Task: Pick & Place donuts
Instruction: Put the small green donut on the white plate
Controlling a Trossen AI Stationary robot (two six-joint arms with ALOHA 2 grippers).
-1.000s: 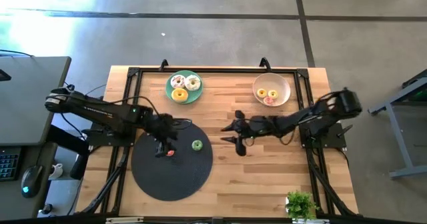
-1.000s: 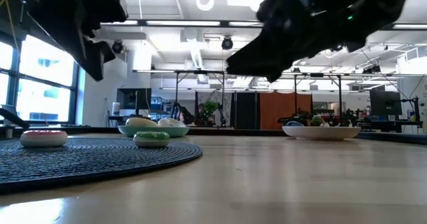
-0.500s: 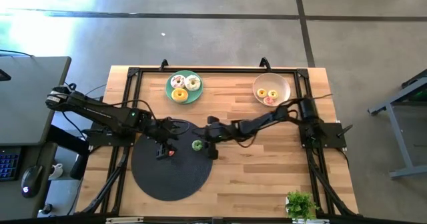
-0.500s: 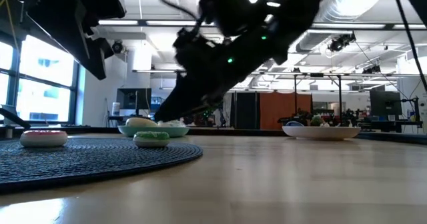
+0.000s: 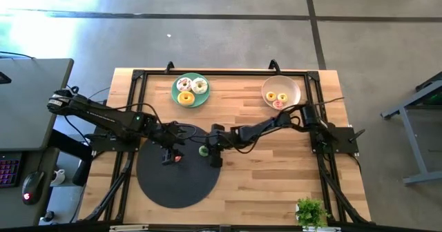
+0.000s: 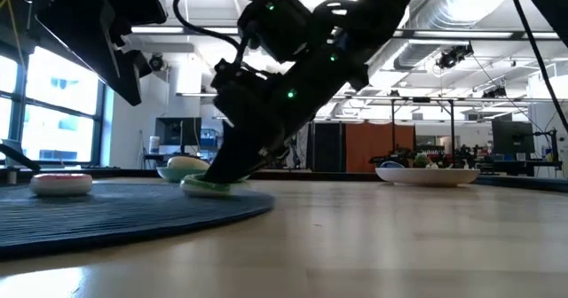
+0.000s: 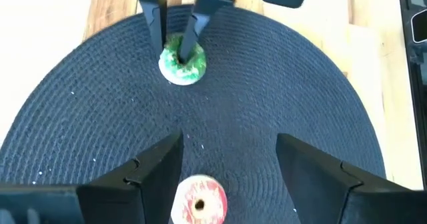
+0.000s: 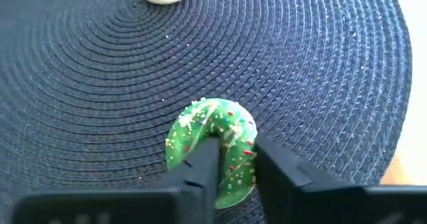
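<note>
Mat (image 8: 320,71) woven, matt; table (image 5: 262,177) smooth wood

Eight donuts (image 5: 186,98) (two on the mat (image 5: 166,190)), two plates (image 5: 174,85).

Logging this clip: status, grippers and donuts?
Right gripper down on green donut, fingers astride its rim. Left gripper open above red donut. Black mat otherwise unobstructed.

I see a green donut (image 8: 212,147) flecked with white and red sprinkles on the black woven mat (image 5: 178,179), a red one (image 7: 199,201) with what looks like pale icing, and a light wood-grain surface (image 5: 276,184).
</note>
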